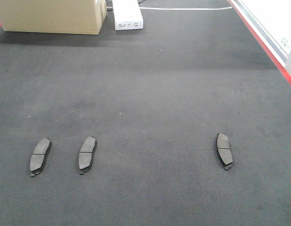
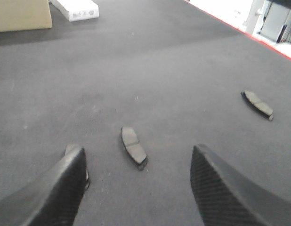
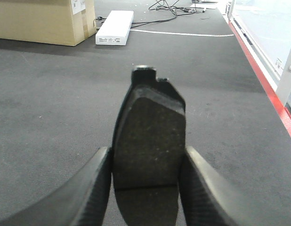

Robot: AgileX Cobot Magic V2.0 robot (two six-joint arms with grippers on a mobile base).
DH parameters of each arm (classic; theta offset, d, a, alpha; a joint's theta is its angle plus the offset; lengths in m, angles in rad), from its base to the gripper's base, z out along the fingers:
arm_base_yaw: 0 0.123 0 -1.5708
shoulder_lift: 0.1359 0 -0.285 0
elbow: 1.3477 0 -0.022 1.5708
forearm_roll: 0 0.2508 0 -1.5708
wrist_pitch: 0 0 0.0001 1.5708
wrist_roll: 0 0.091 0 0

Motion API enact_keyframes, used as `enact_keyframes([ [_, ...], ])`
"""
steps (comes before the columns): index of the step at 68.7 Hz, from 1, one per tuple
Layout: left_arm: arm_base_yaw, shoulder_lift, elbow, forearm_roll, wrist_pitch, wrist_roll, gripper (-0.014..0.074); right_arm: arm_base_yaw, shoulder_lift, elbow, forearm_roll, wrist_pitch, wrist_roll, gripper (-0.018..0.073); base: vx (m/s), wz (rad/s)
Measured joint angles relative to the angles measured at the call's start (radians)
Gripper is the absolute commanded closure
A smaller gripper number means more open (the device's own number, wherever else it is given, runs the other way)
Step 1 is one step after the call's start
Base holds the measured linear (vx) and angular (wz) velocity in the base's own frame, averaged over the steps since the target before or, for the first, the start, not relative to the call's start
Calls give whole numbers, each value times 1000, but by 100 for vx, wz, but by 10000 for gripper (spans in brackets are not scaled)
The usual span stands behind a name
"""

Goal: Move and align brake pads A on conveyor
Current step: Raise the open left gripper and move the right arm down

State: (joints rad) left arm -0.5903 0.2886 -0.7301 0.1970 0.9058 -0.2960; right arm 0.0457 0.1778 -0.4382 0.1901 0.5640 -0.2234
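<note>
Pads: three lie on conveyor point(image 1: 150, 84), two point(image 1: 40, 156) point(image 1: 87, 153) close together, third point(image 1: 224, 150) well apart. Right tool point(image 3: 146, 188) clamped on fourth pad point(image 3: 149, 141); left tool point(image 2: 138, 188) apart, empty. Set held pad between pair and third, matching their row and lengthwise heading; lower flat before release.

Left gripper point(image 2: 136, 188) hangs high, fingers spread wide; right gripper point(image 3: 145, 188) clamps a brake pad point(image 3: 148, 146) pointing twelve o'clock.

The conveyor point(image 1: 150, 84) carries three brake pads A: two at seven o'clock point(image 1: 40, 156) point(image 1: 87, 154), one at four point(image 1: 224, 150); cardboard box point(image 1: 53, 15) and white box point(image 1: 127, 14) at eleven.
</note>
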Motion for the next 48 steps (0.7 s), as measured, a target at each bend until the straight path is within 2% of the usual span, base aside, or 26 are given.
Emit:
enact_keyframes([
  [38,0,0,0,0,34,0,136,0,2,0,0,-22,12,564,0,0],
  [48,0,0,0,0,34,0,136,0,102,-53,0,3,12,559,0,0],
])
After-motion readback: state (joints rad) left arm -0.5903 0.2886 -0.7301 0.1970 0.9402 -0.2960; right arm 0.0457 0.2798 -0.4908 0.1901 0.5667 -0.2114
